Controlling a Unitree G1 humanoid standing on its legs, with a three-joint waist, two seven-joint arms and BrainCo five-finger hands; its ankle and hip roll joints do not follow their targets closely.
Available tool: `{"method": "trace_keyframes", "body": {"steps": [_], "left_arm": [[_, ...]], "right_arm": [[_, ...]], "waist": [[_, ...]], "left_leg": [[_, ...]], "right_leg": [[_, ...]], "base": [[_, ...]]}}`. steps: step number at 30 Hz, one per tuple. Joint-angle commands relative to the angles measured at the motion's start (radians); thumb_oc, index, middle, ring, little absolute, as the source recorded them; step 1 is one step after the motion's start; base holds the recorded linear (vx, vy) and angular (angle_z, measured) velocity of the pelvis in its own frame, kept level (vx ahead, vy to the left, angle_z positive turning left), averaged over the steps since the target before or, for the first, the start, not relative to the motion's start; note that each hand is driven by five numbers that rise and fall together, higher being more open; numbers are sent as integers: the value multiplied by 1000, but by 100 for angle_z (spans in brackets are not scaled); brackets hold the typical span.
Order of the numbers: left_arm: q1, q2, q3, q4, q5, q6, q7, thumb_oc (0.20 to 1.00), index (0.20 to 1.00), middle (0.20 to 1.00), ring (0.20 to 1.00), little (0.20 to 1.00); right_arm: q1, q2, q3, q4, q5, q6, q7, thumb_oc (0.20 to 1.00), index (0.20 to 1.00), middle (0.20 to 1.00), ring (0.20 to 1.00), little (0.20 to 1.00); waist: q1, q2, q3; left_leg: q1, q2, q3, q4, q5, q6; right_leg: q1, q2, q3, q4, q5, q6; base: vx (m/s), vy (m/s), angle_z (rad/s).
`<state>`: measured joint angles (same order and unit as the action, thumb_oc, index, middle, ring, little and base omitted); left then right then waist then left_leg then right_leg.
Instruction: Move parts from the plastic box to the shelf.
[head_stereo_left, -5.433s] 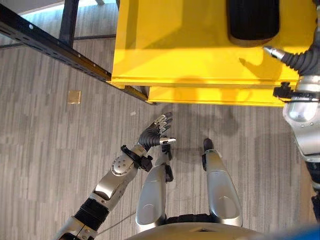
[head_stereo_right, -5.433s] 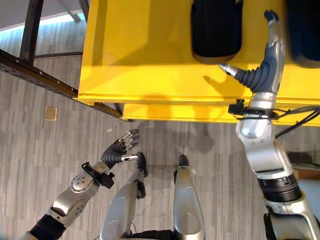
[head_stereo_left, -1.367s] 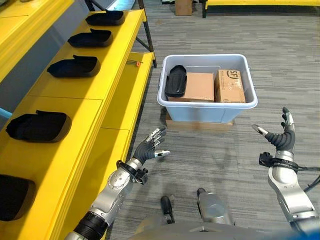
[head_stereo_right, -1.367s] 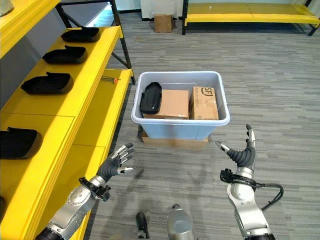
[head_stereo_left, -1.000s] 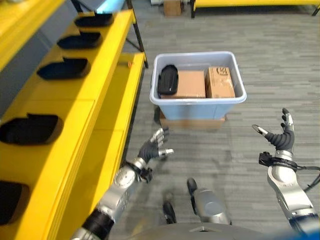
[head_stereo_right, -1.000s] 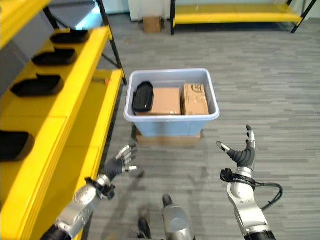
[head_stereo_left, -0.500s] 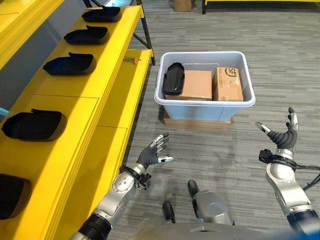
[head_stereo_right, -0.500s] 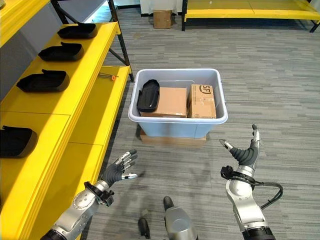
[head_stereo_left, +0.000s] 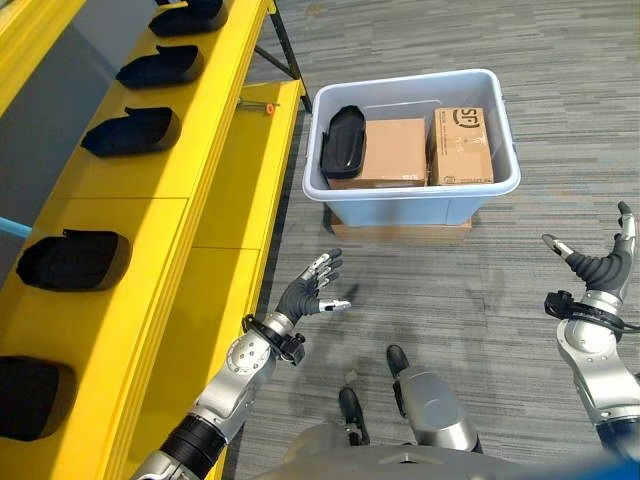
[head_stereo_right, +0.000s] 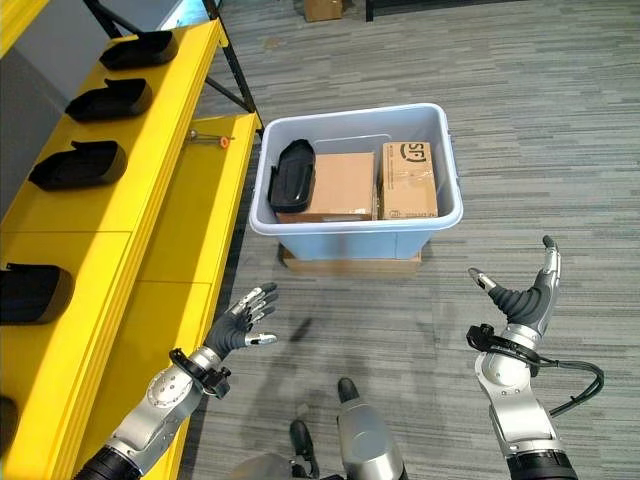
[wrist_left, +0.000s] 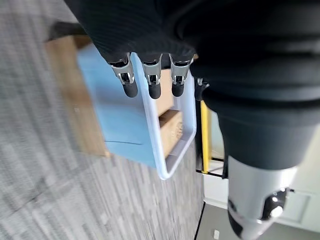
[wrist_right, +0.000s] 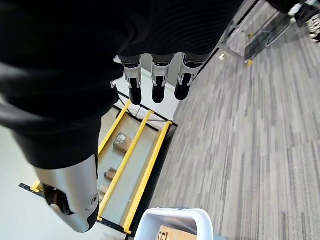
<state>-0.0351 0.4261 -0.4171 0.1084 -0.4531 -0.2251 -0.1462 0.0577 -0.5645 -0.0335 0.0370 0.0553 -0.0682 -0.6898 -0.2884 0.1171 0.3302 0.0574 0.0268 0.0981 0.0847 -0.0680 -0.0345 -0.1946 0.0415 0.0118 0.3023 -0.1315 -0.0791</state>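
Both robot hands, left (head_stereo_left: 312, 293) and right (head_stereo_left: 600, 265), are held spread, empty, below the centre-frame box (head_stereo_left: 413, 198); one part (head_stereo_left: 343, 155) is seen inside.

The black part (head_stereo_left: 343, 155) in the plastic box (head_stereo_left: 412, 203) leans against the box's left wall, its lower end visible above the near wall. The two cardboard cartons (head_stereo_left: 388, 166) hide the box's floor. On the yellow shelf (head_stereo_left: 150, 230), the nearest black part (head_stereo_left: 30, 398) is cut off at the picture's left edge. A small orange-tipped item (head_stereo_left: 262, 106) on the shelf's lower step is too small to identify.
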Motion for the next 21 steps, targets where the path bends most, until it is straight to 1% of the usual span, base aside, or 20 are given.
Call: {"method": "trace_keyframes", "body": {"steps": [1,2,3,4,5,6,8,9,10,11,12,13,14,15,16,18,19,21], "left_arm": [[5,2,44,-40,-29,-62,17,1000,1000,1000,1000,1000],[-7,1,58,-31,-28,-56,21,1000,1000,1000,1000,1000],[-15,-1,75,-23,-25,-44,29,1000,1000,1000,1000,1000],[-15,0,83,-19,-28,-44,35,1000,1000,1000,1000,1000],[-16,0,90,-19,-31,-39,40,1000,1000,1000,1000,1000],[-12,3,101,-24,-39,-33,45,1000,1000,1000,1000,1000],[-11,11,110,-27,-40,-38,49,1000,1000,1000,1000,1000],[-6,14,115,-27,-46,-39,55,1000,1000,1000,1000,1000],[-2,17,118,-24,-51,-40,62,1000,1000,1000,1000,1000],[2,18,119,-18,-50,-45,66,1000,1000,1000,1000,1000],[19,22,120,-2,-54,-61,63,1000,1000,1000,1000,1000],[23,20,118,2,-49,-64,60,1000,1000,1000,1000,1000],[33,5,108,22,-42,-83,48,1000,1000,1000,1000,1000],[33,4,108,26,-41,-87,45,1000,1000,1000,1000,1000],[31,-9,106,47,-39,-100,31,1000,1000,1000,1000,1000],[23,-18,89,60,-41,-101,32,1000,1000,1000,1000,1000],[20,-19,85,63,-42,-102,31,1000,1000,1000,1000,1000],[12,-20,79,62,-48,-92,33,1000,1000,1000,1000,1000]], "right_arm": [[57,-37,-40,-54,-38,-68,41,1000,1000,1000,1000,1000],[67,-33,-32,-53,-37,-74,41,1000,1000,1000,1000,1000],[79,-25,-26,-51,-21,-79,49,1000,1000,1000,1000,1000],[80,-19,-21,-43,-24,-87,58,1000,1000,1000,1000,1000],[79,-14,-15,-39,-28,-92,61,1000,1000,1000,1000,1000],[82,-12,-11,-44,-23,-92,66,1000,1000,1000,1000,1000],[96,-9,-9,-61,-25,-91,73,1000,1000,1000,1000,1000],[107,-12,-6,-73,-18,-91,78,1000,1000,1000,1000,1000],[113,-16,-2,-80,-11,-88,84,1000,1000,1000,1000,1000],[120,-18,2,-88,-2,-82,85,1000,1000,1000,1000,1000],[130,-24,17,-87,29,-74,96,1000,1000,1000,1000,1000],[129,-24,24,-82,30,-75,97,1000,1000,1000,1000,1000],[131,-22,29,-70,38,-88,101,1000,1000,1000,1000,1000],[130,-23,29,-69,39,-89,101,1000,1000,1000,1000,1000],[126,-21,27,-59,35,-96,104,1000,1000,1000,1000,1000],[136,-22,18,-69,35,-90,99,1000,1000,1000,1000,1000],[139,-21,16,-74,37,-87,97,1000,1000,1000,1000,1000],[143,-20,8,-90,34,-77,91,1000,1000,1000,1000,1000]], "waist": [[-17,-48,-80],[-17,-57,-79],[-11,-71,-75],[-7,-72,-72],[-5,-73,-72],[-4,-71,-67],[-2,-67,-59],[3,-67,-54],[8,-64,-54],[13,-66,-52],[27,-73,-50],[31,-74,-49],[31,-74,-45],[31,-74,-45],[26,-62,-45],[10,-45,-42],[6,-42,-42],[-3,-32,-44]], "left_leg": [[-44,59,69,324,-21,26],[-89,62,57,422,1,25],[-170,49,31,502,-8,40],[-199,34,24,490,-17,50],[-215,22,26,450,-12,57],[-222,16,33,383,-5,60],[-236,19,27,247,39,49],[-241,24,8,164,72,38],[-247,37,-7,97,89,26],[-247,53,-22,45,125,12],[-257,102,-63,-63,175,-18],[-258,110,-71,-86,180,-22],[-258,128,-55,-119,172,-29],[-255,128,-48,-121,169,-28],[-238,134,-26,-111,174,-40],[-217,134,14,-94,166,-44],[-212,132,23,-87,162,-43],[-193,119,49,-82,146,-38]], "right_leg": [[50,-63,35,-74,42,76],[63,-61,43,-79,43,65],[83,-52,62,-84,45,63],[91,-44,76,-83,42,65],[94,-38,88,-85,42,69],[104,-28,104,-83,34,75],[133,-17,130,-91,20,83],[158,-16,142,-103,13,88],[176,-17,152,-112,6,94],[196,-20,159,-123,2,96],[237,-28,173,-138,-11,103],[244,-30,175,-139,-16,103],[268,-42,173,-134,-44,107],[273,-43,174,-135,-49,107],[253,-52,157,-122,-54,111],[231,-60,131,-99,-60,113],[227,-61,125,-96,-59,113],[215,-67,112,-98,-52,117]], "base": [[75,-252,17],[120,-304,7],[127,-259,5],[121,-167,7],[111,-26,-21],[120,29,-58],[151,76,-90],[202,89,-61],[233,81,-40],[380,94,-41],[353,81,-74],[464,164,-90],[254,133,-91],[346,291,-54],[226,288,-40],[231,309,-20],[189,251,-11],[169,223,-7]]}}
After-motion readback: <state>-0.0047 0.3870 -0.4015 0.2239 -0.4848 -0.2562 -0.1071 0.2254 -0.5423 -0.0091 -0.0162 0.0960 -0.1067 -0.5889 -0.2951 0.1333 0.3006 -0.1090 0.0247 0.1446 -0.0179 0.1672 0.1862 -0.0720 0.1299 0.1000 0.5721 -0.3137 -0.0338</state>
